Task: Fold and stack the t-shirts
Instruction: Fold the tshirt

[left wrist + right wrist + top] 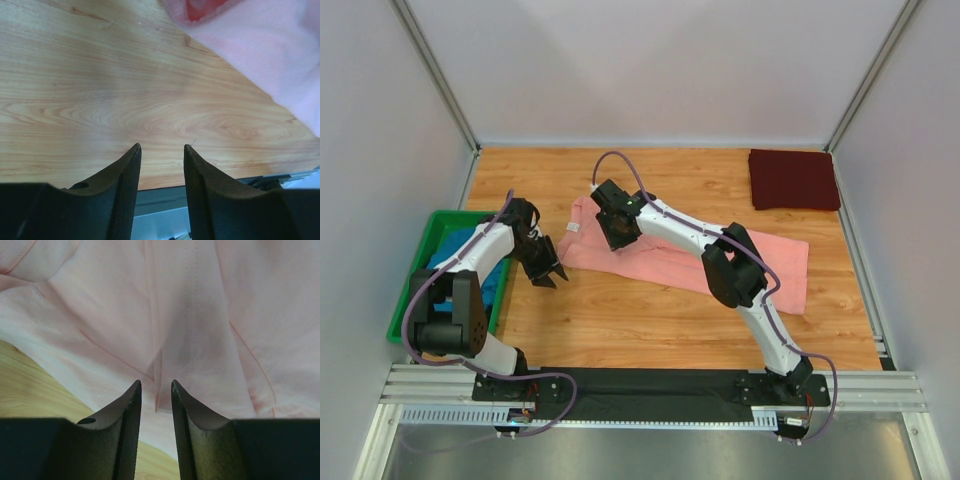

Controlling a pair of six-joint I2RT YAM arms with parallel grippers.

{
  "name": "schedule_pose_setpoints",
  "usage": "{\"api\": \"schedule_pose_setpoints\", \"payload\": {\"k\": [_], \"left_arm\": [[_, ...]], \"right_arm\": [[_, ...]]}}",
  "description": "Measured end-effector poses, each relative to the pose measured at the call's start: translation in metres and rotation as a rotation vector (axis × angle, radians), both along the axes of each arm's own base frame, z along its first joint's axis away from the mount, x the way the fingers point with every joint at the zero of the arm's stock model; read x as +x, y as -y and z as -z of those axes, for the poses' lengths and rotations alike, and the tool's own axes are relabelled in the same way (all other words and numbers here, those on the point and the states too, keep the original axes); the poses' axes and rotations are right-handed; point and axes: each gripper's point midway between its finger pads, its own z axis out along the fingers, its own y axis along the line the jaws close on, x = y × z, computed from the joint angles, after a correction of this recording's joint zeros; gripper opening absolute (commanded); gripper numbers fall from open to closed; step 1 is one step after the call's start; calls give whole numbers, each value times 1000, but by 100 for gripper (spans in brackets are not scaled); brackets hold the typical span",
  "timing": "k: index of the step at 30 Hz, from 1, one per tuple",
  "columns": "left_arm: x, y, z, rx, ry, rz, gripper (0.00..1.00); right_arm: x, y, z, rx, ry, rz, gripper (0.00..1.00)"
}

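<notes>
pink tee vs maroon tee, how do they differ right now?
Colour: the pink t-shirt is light salmon, the maroon t-shirt dark red.
Pose: the pink one lies spread and creased across the middle; the maroon one is a neat folded rectangle in the far right corner.
Contact: the right end effector is closing over a pink fold; nothing touches the maroon one.
Both rest on the wooden table.

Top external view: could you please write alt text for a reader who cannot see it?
A salmon-pink cotton t-shirt lies across a wooden table, the right gripper low over its collar end. The left gripper is open beside a green plastic bin of blue cloth; a folded dark maroon t-shirt sits far right.
</notes>
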Motion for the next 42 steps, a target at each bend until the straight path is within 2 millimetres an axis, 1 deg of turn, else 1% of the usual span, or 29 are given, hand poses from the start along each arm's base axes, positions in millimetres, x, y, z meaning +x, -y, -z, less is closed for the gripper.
{"api": "schedule_pose_setpoints", "payload": {"k": [6,12,15,16,17,18,19,22,27,32,38,42], "left_arm": [[0,0,0,0,0,0,46],[0,0,0,1,0,-2,46],[0,0,0,2,-1,-4,46],[0,-1,0,5,-1,-5,46],[0,-1,1,7,-1,-6,46],[0,-1,1,8,-2,-7,46],[0,-1,1,8,-2,-9,46],[0,-2,1,11,-2,-10,46],[1,-2,1,14,-3,-17,45],[1,-2,1,14,-3,-19,45],[1,-2,1,15,-3,-22,47],[2,-2,1,16,-1,-25,47]], "right_arm": [[0,2,2,-8,0,3,31],[-9,12,18,-45,-33,3,31],[-9,13,19,-50,-31,5,27],[-8,13,18,-53,-27,7,26],[-8,14,18,-55,-26,8,20],[-8,14,19,-59,-25,10,16],[-8,15,19,-62,-23,11,9],[-7,16,19,-69,-15,15,0],[-5,17,17,-79,-3,16,0],[0,17,10,-86,20,20,0],[13,21,2,-75,43,45,0],[29,30,-5,-62,54,79,0]]}}
